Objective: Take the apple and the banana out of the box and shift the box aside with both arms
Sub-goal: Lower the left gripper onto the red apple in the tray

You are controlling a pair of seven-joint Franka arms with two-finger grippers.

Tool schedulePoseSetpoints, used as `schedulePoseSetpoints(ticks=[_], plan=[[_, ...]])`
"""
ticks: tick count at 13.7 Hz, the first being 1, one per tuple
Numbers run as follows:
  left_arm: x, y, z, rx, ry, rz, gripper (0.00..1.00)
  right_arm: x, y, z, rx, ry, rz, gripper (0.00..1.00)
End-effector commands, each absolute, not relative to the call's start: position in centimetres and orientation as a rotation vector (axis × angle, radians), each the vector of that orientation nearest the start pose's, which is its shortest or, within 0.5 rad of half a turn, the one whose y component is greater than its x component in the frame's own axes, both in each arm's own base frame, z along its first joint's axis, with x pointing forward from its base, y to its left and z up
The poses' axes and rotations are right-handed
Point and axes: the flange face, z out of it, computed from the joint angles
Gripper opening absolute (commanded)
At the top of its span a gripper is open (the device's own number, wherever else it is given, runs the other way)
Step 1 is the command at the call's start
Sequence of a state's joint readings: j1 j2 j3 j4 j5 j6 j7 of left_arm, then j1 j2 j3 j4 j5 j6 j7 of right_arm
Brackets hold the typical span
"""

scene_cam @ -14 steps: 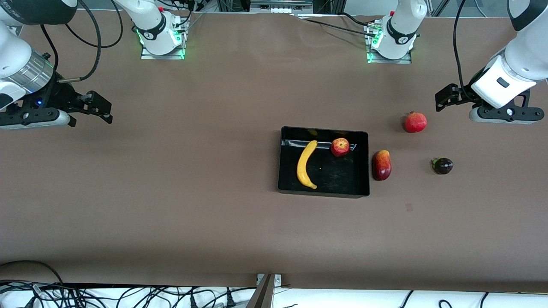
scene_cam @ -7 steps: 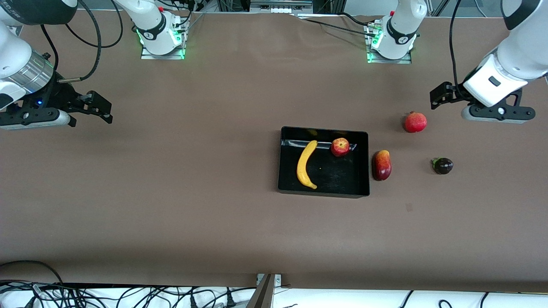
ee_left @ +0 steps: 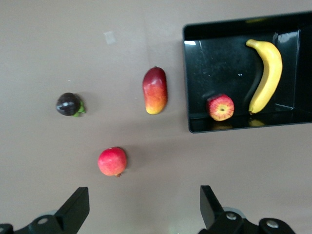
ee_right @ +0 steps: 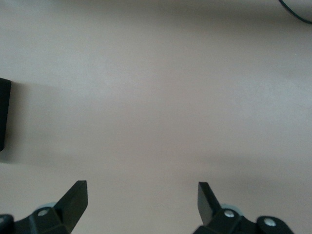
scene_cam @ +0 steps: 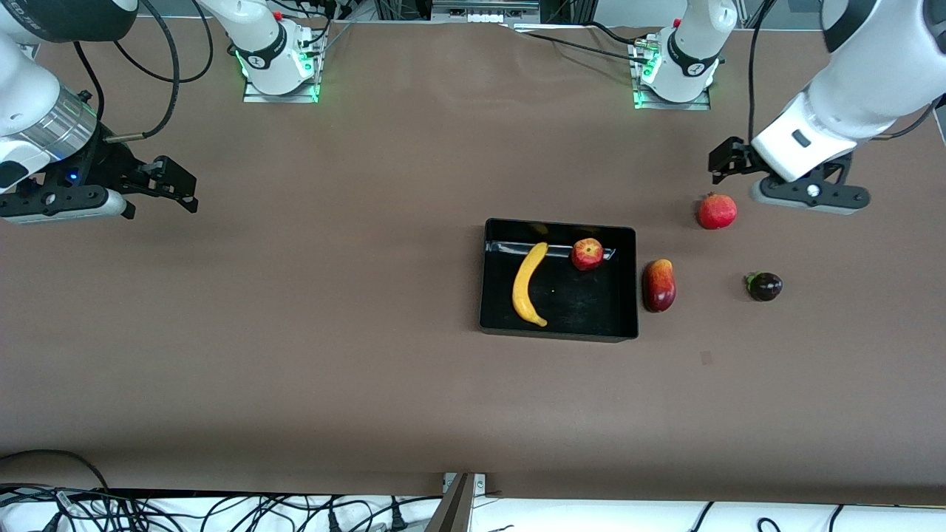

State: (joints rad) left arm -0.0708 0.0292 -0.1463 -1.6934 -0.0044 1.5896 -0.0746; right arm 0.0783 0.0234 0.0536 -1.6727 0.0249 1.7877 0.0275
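The black box (scene_cam: 584, 304) sits near the table's middle, toward the left arm's end. Inside it lie the yellow banana (scene_cam: 528, 284) and the red apple (scene_cam: 587, 253). The left wrist view shows the same box (ee_left: 219, 68), banana (ee_left: 267, 73) and apple (ee_left: 220, 107). My left gripper (scene_cam: 724, 164) hangs open and empty over bare table beside a round red fruit; its jaws (ee_left: 144, 197) stand wide. My right gripper (scene_cam: 177, 185) waits open and empty over bare table at the right arm's end (ee_right: 141, 191); the right wrist view shows one box corner (ee_right: 4, 114).
Three loose fruits lie on the table beside the box, toward the left arm's end: a round red fruit (scene_cam: 717, 210) (ee_left: 112, 161), a red-yellow mango (scene_cam: 658, 285) (ee_left: 155, 90) and a small dark purple fruit (scene_cam: 764, 286) (ee_left: 68, 104). Cables trail along the table's front edge.
The left arm has swung in toward the middle of the table, its gripper now over the spot beside the round red fruit. The right arm has barely moved. Both grippers stay open.
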Motion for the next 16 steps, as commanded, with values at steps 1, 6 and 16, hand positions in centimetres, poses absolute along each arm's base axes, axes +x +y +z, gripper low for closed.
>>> schedulePoseSetpoints(ticks=[1,6,16], plan=[[57.5,-13.8,52.0,-3.162,0.223,0.305,1.0,57.2,7.9,58.9,-3.11,-0.161,-0.141,1.0],[60.2,-20.8,44.8,-3.141,0.311,0.387,1.0,57.2,7.9,58.9,-3.11,-0.161,-0.141,1.0],[57.7,-28.6,28.7,-3.004,0.229,0.247,1.0,57.2,7.8,58.9,-3.111,-0.159,-0.141,1.0]])
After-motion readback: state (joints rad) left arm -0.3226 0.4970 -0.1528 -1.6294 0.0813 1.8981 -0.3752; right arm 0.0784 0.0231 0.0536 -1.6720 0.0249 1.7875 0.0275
